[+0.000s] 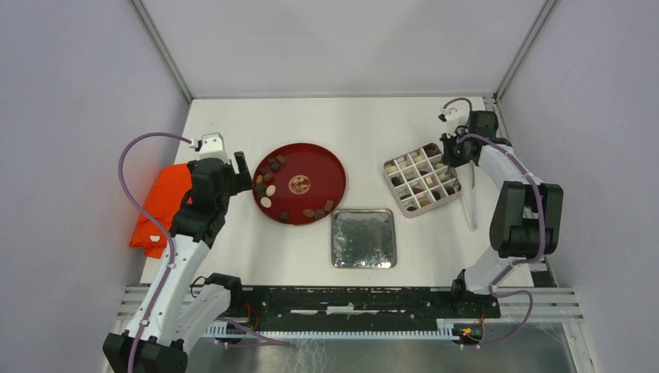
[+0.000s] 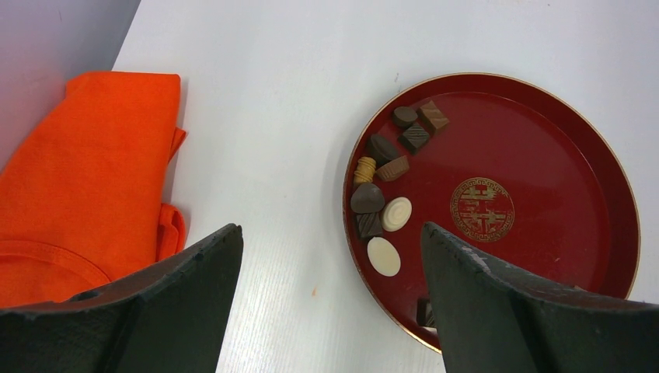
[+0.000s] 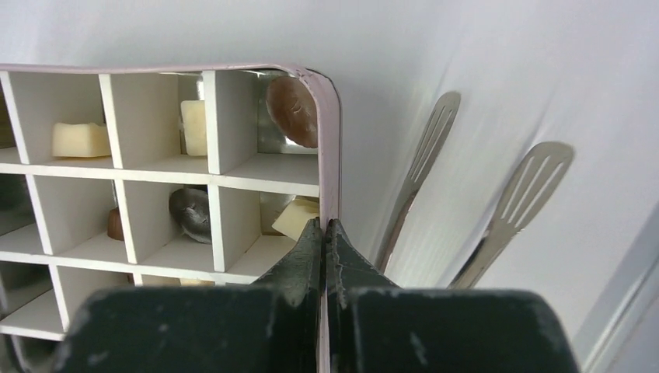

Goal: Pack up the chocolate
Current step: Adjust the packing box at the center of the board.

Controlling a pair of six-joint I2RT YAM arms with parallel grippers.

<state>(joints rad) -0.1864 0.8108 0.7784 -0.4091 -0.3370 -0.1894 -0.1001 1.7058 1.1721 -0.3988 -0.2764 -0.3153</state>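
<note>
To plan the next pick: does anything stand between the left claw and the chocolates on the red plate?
Nothing visible. The open left claw is beside the red plate; chocolates lie uncovered near its rim.

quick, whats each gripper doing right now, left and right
left gripper: open, holding nothing
right gripper: closed, pinching the outer wall of the box

The table (image 1: 350, 124) is bare along its far edge. Between red plate (image 1: 339, 167) and box (image 1: 394, 191) sits only the metal tray (image 1: 363, 238). Orange cloth (image 1: 159, 210) crowds the left edge; tongs (image 1: 468, 206) and the right gripper (image 3: 325, 227), clamped on the box wall, crowd the right.
</note>
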